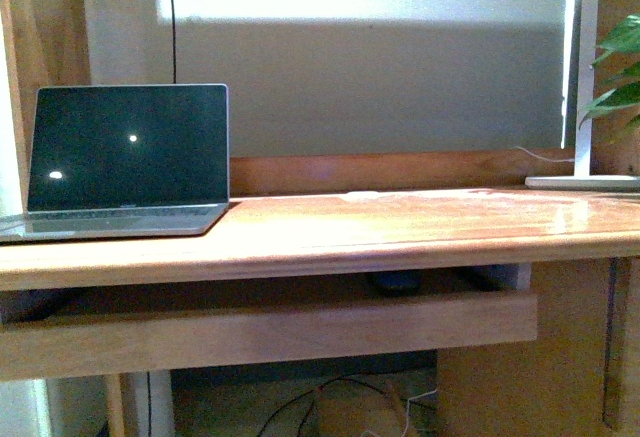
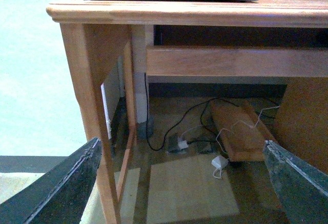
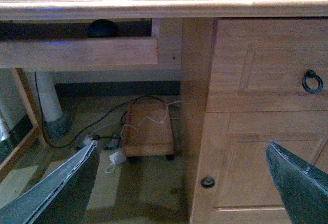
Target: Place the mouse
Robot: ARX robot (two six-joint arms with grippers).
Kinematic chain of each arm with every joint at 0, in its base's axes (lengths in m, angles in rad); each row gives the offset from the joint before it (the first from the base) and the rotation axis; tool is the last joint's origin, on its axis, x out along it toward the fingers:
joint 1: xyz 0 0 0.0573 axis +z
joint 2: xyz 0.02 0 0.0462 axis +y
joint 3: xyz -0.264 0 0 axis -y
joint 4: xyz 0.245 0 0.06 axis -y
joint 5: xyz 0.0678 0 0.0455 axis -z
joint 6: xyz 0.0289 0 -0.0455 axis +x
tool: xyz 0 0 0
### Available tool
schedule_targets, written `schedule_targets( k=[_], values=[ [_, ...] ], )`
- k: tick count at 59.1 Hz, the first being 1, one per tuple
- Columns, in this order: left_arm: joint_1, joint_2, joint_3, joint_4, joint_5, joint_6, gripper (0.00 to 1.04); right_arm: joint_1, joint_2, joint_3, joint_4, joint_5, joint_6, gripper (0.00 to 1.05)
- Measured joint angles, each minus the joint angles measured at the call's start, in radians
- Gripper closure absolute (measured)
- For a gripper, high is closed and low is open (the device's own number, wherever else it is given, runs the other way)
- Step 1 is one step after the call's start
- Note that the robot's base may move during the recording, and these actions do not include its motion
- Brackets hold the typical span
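The mouse (image 1: 397, 280) is a small dark dome on the pull-out shelf under the desktop, half hidden behind the shelf's front board. It also shows in the right wrist view (image 3: 102, 28) in the gap above that board. My left gripper (image 2: 182, 183) is open and empty, low in front of the desk's left leg. My right gripper (image 3: 182, 183) is open and empty, low in front of the cupboard door. Neither gripper shows in the front view.
An open laptop (image 1: 125, 157) stands on the wooden desktop (image 1: 400, 222) at the left. A white lamp base (image 1: 583, 182) and a plant (image 1: 615, 77) are at the right. The pull-out shelf's front board (image 1: 270, 332) runs below. Drawers with a ring handle (image 3: 312, 81) are at the right. Cables and a wooden block (image 3: 148, 131) lie on the floor.
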Motion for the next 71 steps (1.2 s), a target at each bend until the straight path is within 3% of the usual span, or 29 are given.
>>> schedule_targets(
  k=[25, 30, 38, 44, 52, 65, 71],
  values=[
    [0.0, 0.0, 0.0, 0.0, 0.001, 0.0, 0.08, 0.0, 0.0, 0.0, 0.0, 0.0, 0.0, 0.07],
    [0.048, 0.071, 0.04, -0.092, 0.153, -0.087, 0.08, 0.0, 0.0, 0.0, 0.0, 0.0, 0.0, 0.07],
    [0.167, 0.315, 0.084, -0.006, 0.333, -0.091, 0.08, 0.0, 0.0, 0.0, 0.0, 0.0, 0.0, 0.07],
    [0.249, 0.563, 0.137, 0.155, 0.415, 0.087, 0.08, 0.0, 0.0, 0.0, 0.0, 0.0, 0.0, 0.07],
    [0.327, 0.988, 0.23, 0.529, 0.423, 0.551, 0.08, 0.0, 0.0, 0.0, 0.0, 0.0, 0.0, 0.07],
    [0.278, 1.507, 0.36, 0.976, 0.461, 1.188, 0.08, 0.0, 0.0, 0.0, 0.0, 0.0, 0.0, 0.07],
    [0.241, 1.688, 0.44, 1.115, 0.477, 1.331, 0.08, 0.0, 0.0, 0.0, 0.0, 0.0, 0.0, 0.07]
  ],
)
